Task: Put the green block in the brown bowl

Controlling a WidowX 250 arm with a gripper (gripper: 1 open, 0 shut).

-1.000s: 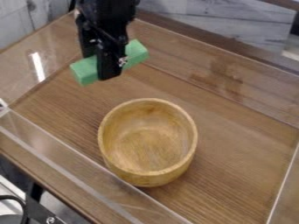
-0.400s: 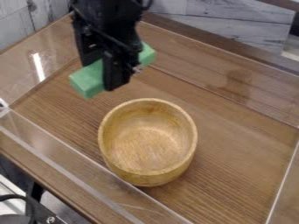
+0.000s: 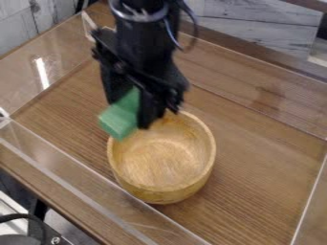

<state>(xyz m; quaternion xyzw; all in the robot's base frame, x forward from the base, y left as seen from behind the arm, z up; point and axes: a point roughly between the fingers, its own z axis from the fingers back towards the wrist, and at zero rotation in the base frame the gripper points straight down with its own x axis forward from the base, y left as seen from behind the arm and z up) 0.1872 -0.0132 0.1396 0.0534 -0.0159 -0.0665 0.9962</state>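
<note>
1. Block (image 3: 121, 113) of green colour is in the grip of the fingers (image 3: 118, 91); they are closed on it near its middle, and part of the green comes out below them, toward the camera side.
2. The block is above the table (image 3: 76, 105), just beside the upper left part of the rim of the brown bowl (image 3: 163, 182) as the camera sees it. Whether it is already over the opening, I cannot tell surely.
3. The bar looks tilted, with one end lower. Its far part is hidden behind the dark arm (image 3: 147, 33).
4. I judge that the block is light and stiff. It should not bend or break under a normal squeeze, so a firm hold is safe.
5. Its faces look smooth, so it may turn or slip a little if the hold is weak or not in the centre. The best place to take it is across the narrow width, at the middle of the length, so that both ends balance.
6. The next move, in my opinion, is to carry the block more toward the centre of the bowl, then go low and release. The danger is that a hanging end knocks the thick rim, and the block rotates or falls outside.
</note>
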